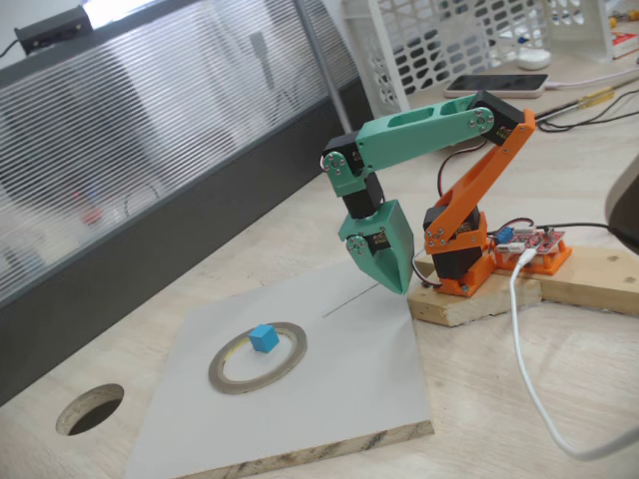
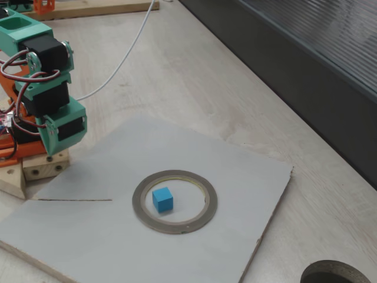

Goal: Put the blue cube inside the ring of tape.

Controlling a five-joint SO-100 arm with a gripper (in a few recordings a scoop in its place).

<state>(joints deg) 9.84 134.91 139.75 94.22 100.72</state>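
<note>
Resting on the grey board (image 1: 329, 399), the blue cube (image 1: 264, 338) lies inside the ring of tape (image 1: 258, 357), toward the ring's 12 o'clock inner edge in a fixed view and left of centre in the other. The green gripper (image 1: 396, 284) hangs well apart from it, at the cube's 2 o'clock, tip pointing down near the board's far edge. Its jaws appear closed together, holding nothing.

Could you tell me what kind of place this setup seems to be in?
Probably an office or hobby workbench: a wooden desk with a phone, a white plastic crate, loose cables, and a small robot arm screwed onto wood blocks.
</note>
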